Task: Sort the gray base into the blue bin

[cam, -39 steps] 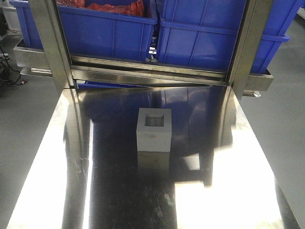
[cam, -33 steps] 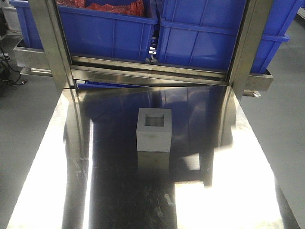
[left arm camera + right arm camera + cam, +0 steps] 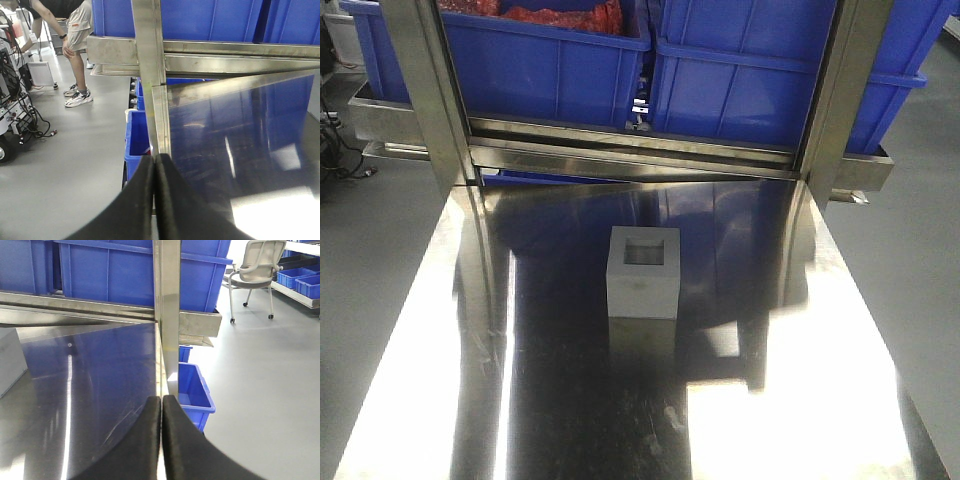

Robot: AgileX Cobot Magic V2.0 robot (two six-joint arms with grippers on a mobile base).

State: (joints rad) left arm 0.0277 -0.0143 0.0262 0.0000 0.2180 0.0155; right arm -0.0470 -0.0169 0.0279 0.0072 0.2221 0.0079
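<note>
Logged left end effector (image 3: 155, 167) and right end effector (image 3: 161, 407) pinched closed, empty. Found base (image 3: 643, 272) on bench (image 3: 800, 400), left of right end effector. Noted post (image 3: 167, 315) dead ahead of it, bin (image 3: 125, 280) behind post.

The gray base (image 3: 643, 285) stands upright (square recess facing up), well apart from the blue bin (image 3: 740, 95) behind it.

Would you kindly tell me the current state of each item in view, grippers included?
gray base: upright on the steel table, recess facing up, not gripped.
blue bin with red contents: on the shelf, holding red items.
other blue bin: on the shelf, inside hidden.
left gripper: shut, empty.
right gripper: shut, empty.
</note>
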